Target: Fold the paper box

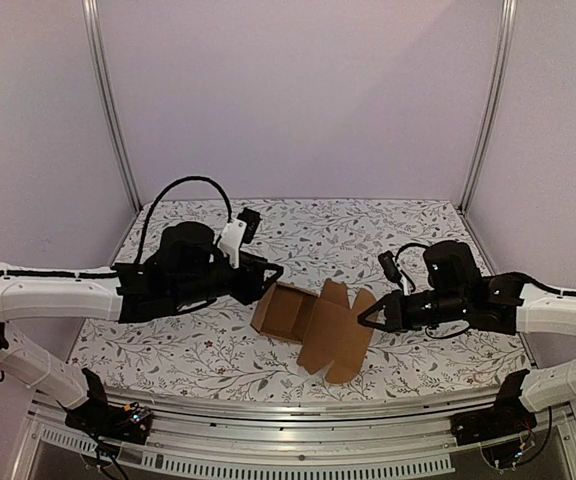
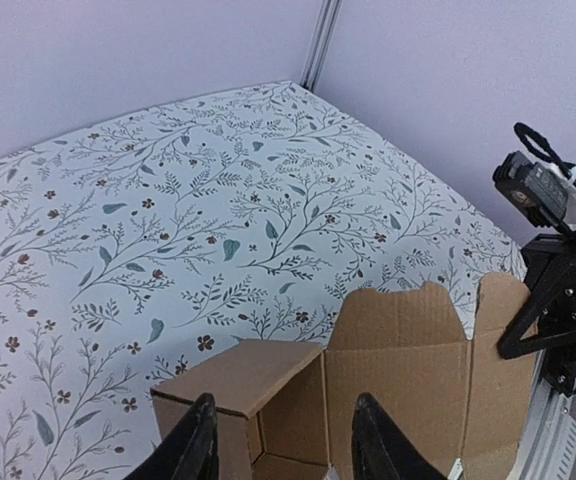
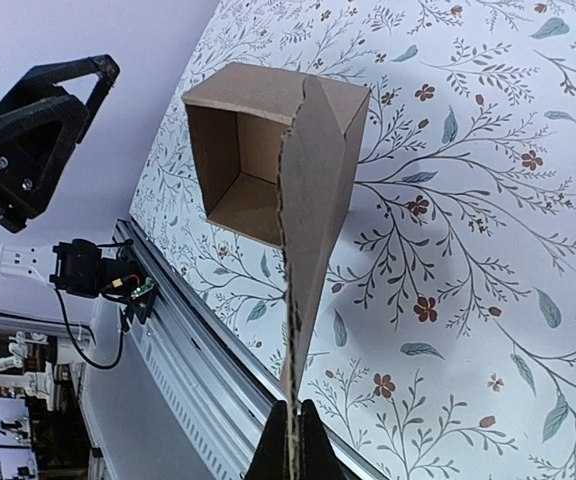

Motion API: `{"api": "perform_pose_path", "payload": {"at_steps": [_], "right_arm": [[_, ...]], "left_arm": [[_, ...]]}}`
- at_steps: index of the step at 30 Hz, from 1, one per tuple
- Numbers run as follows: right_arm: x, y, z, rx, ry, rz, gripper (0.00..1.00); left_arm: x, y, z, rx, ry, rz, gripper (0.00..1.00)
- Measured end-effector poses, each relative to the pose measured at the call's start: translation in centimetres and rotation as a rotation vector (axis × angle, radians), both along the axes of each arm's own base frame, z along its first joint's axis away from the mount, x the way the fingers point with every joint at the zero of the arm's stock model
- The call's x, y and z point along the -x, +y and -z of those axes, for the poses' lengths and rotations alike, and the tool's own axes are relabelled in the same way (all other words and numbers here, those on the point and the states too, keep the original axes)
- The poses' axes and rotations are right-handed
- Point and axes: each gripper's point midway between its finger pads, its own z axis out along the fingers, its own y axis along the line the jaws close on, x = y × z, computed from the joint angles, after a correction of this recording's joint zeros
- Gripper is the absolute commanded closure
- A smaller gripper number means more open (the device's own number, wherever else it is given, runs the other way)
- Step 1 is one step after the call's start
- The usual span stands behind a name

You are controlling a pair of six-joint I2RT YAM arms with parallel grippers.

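1. The paper box sits mid-way across the floral table. Its formed tray end is at 9 o'clock and its lid flap reaches toward 3 o'clock.
2. The right gripper, jaws closed tight, pinches the lid flap's outer edge and holds the flap raised.
3. The left gripper, jaws partly open and gripping nothing, hovers at the tray end. It does not touch the tray.
4. Likely best approach: brace the tray with the left gripper first. Then swing the lid slowly toward 9 o'clock, so the crease bends and the box does not slide.
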Motion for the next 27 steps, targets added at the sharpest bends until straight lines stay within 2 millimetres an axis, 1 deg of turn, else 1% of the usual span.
{"api": "perform_pose_path", "payload": {"at_steps": [4, 8, 10, 14, 16, 19, 23, 27], "right_arm": [[0.3, -0.9, -0.9, 0.122, -0.043, -0.058, 1.00], [0.7, -1.9, -2.6, 0.226, -0.103, -0.127, 1.00], [0.9, -2.5, -3.5, 0.271, -0.131, -0.158, 1.00], [0.9, -3.5, -6.1, 0.348, -0.208, -0.206, 1.00], [0.8, -4.1, -7.9, 0.395, -0.260, -0.232, 1.00], [1.2, -4.2, -9.0, 0.443, -0.325, -0.284, 1.00], [2.5, -4.4, -9.2, 0.527, -0.397, -0.422, 1.00], [3.0, -4.8, -9.1, 0.608, -0.439, -0.531, 1.00]], "left_arm": [[0.1, 0.9, -1.5, 0.004, -0.032, -0.016, 0.54], [0.2, 1.5, -2.3, 0.001, -0.052, -0.029, 0.54], [0.2, 1.7, -2.3, -0.006, -0.055, -0.030, 0.54], [0.2, 1.9, -1.9, -0.029, -0.053, -0.036, 0.54], [0.2, 2.0, -1.8, -0.036, -0.052, -0.035, 0.54], [0.3, 2.0, -1.7, -0.041, -0.053, -0.033, 0.54], [0.3, 2.0, -1.7, -0.045, -0.056, -0.028, 0.54], [0.5, 1.7, -1.6, -0.047, -0.053, -0.009, 0.55]]}}
